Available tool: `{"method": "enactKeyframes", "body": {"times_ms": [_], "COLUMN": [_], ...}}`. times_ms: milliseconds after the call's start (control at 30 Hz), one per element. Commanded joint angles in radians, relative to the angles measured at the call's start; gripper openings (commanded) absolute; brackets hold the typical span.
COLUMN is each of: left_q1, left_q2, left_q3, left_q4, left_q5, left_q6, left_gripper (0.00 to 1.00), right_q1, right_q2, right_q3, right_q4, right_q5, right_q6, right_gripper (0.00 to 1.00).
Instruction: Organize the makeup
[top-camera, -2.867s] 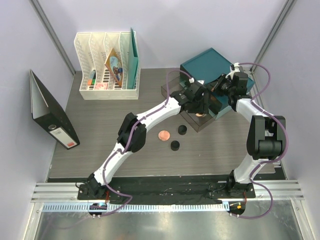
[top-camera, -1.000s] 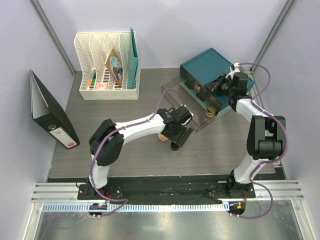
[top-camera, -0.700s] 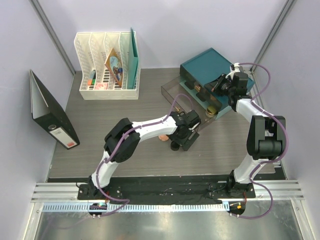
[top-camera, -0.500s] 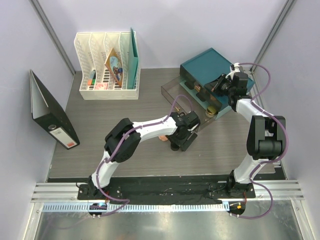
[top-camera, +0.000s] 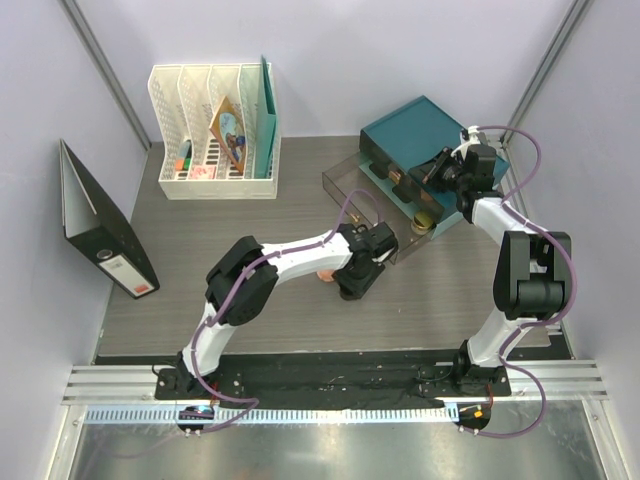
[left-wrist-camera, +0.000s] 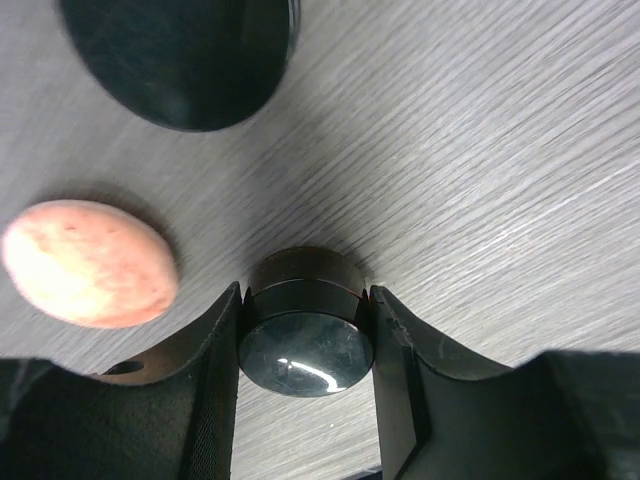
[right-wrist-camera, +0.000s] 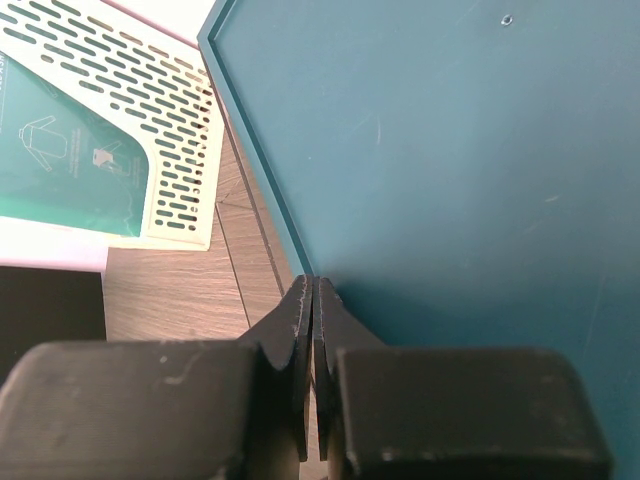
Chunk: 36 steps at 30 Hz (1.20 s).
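In the left wrist view a small black pot stands on the grey table between my left gripper fingers, and both pads press its sides. A second black pot lies beyond it, and the coral round compact is to its left. From above, my left gripper covers both pots, with the compact peeking out beside it. A gold jar sits in the clear organizer. My right gripper is shut and empty over the edge of the teal box.
A white file rack stands at the back left, and a black binder leans along the left wall. The teal box sits behind the clear organizer at the back right.
My left gripper moved from the organizer to the pots in front of it, lowered, and closed its jaws onto the nearer black pot. The right arm has not moved.
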Motion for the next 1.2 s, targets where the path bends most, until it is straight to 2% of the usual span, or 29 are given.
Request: {"method": "enactKeyframes", "body": {"times_ms": [0,200,400,533,700,800,1000,1167], "left_q1": [-0.003,0.017,0.075,0.134,0.201,0.203,0.203,0.200], "left_q2": [-0.071,-0.112,-0.074,-0.028,0.038,0.104,0.232,0.270], "left_q3": [0.127,0.230,0.341,0.413,0.470,0.530,0.634,0.619], "left_q4": [-0.029,0.025,0.069,0.134,0.289,0.333,0.315,0.315], "left_q5": [-0.058,-0.041,0.023,0.107,0.232,0.238,0.204,0.207], "left_q6": [0.036,0.054,0.028,-0.057,-0.208,-0.231,-0.249,-0.268], "left_gripper": [0.00,0.00,0.00,0.00,0.01,0.11,0.32,0.36], "right_q1": [0.008,0.010,0.010,0.010,0.010,0.010,0.010,0.010], "right_q2": [0.136,0.138,0.138,0.133,0.135,0.136,0.141,0.144], "right_q3": [-0.141,-0.143,-0.150,-0.158,-0.158,-0.157,-0.155,-0.150], "right_q4": [-0.487,-0.484,-0.479,-0.476,-0.476,-0.475,-0.473,-0.475], "right_q5": [0.060,0.056,0.053,0.053,0.051,0.051,0.051,0.049], "right_q6": [-0.094,-0.094,-0.091,-0.091,-0.089,-0.089,-0.088,-0.088], "right_gripper": [0.06,0.06,0.06,0.07,0.06,0.06,0.06,0.06]}}
